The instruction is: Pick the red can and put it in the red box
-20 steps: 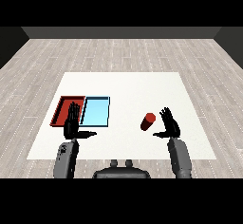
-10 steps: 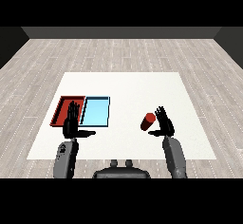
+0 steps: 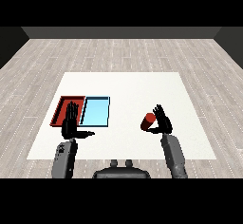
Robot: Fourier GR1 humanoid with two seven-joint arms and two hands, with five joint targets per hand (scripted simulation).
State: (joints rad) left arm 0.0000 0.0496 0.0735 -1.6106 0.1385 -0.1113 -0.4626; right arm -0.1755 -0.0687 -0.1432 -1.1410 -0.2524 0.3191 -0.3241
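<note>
The white table (image 3: pixel 123 83) lay square across a grey plank floor (image 3: pixel 118 52), with a dark wall (image 3: pixel 121 32) closing the far side. On the table's left part the red tray (image 3: pixel 63 105) and the light blue tray (image 3: pixel 96 112) sat side by side, touching along their long edges, the red one on the outside. My two grey forearms came up from the near edge. My left forearm (image 3: pixel 64 156) rose toward the trays, and my left hand (image 3: pixel 70 123) stood over the near end of the red tray, fingers straight and pointing away from me, thumb stuck out toward the blue tray. It held nothing. My right forearm (image 3: pixel 173 154) reached in on the other side, well apart from both trays. My right hand (image 3: pixel 161 121) was just beside the red can (image 3: pixel 148 121), on the can's right, palm turned toward it, fingers spread upward and only slightly bent. The thumb lay low by the can's base. Whether palm or thumb was touching the can I could not tell from this angle, but my fingers had not closed round it. The can stood on the bare table, upright, right of the blue tray and clear of it, nowhere near the red tray.
</note>
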